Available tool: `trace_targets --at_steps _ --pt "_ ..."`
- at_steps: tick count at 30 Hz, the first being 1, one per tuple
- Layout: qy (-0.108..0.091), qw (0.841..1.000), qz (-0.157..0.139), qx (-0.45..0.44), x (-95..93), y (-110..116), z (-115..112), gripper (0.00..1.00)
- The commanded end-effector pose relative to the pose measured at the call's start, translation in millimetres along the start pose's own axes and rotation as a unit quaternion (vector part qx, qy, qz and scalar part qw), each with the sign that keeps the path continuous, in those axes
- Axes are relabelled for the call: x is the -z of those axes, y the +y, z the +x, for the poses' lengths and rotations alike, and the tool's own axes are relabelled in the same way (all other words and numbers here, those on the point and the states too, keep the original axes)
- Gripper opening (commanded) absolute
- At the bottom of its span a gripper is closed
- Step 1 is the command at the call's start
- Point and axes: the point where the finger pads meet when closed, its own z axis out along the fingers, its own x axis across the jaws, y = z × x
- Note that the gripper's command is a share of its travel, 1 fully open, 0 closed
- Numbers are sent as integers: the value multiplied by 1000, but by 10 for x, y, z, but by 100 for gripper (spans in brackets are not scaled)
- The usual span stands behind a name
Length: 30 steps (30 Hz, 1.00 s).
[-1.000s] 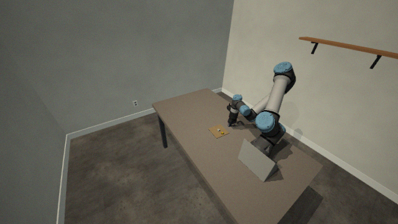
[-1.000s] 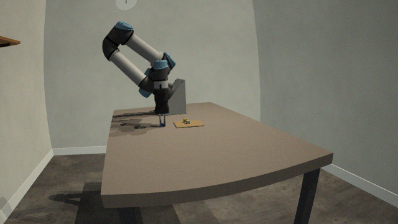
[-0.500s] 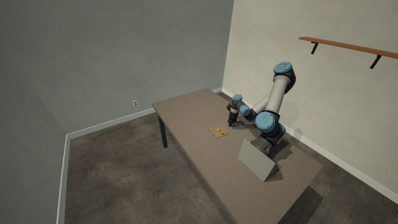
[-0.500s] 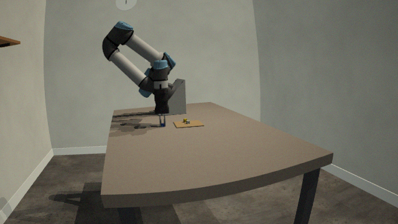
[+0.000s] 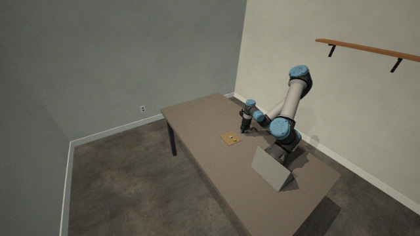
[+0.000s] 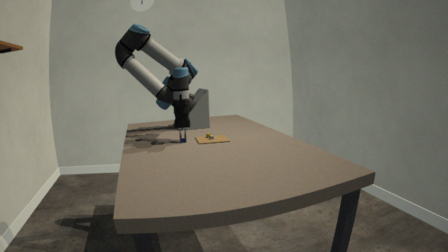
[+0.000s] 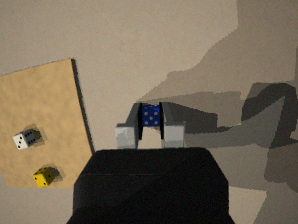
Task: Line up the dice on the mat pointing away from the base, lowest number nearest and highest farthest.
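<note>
The tool [image 7: 150, 129] points straight down at the bench [image 6: 245, 168], its two fingers pinching the blue die [image 7: 152, 117] between them. In the wrist view the die sits squarely in the gap, a pale finger [image 7: 128, 135] against each side, and its top face shows white dots, though the count is too blurred to read. In the exterior view the die [image 6: 183, 140] is low at the fingertips, on or just above the bench surface; which of the two cannot be told. It lies off the mat [image 7: 40, 123], just beside the mat's nearer edge.

The tan mat [image 6: 213, 139] lies flat on the bench, and on it are the other two dice: a white die [image 7: 25, 139] and a yellow die [image 7: 45, 176], close together but apart. Both are well to one side of the tool. The arm [image 5: 292, 98] folds over from its base toward the mat.
</note>
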Motion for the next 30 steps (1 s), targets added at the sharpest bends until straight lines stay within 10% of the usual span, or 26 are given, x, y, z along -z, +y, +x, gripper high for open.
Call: trace_targets --at_steps 1,30 --pt "0 1000 1 0 24 -3 1 34" --pt "0 1000 1 0 779 -2 1 34"
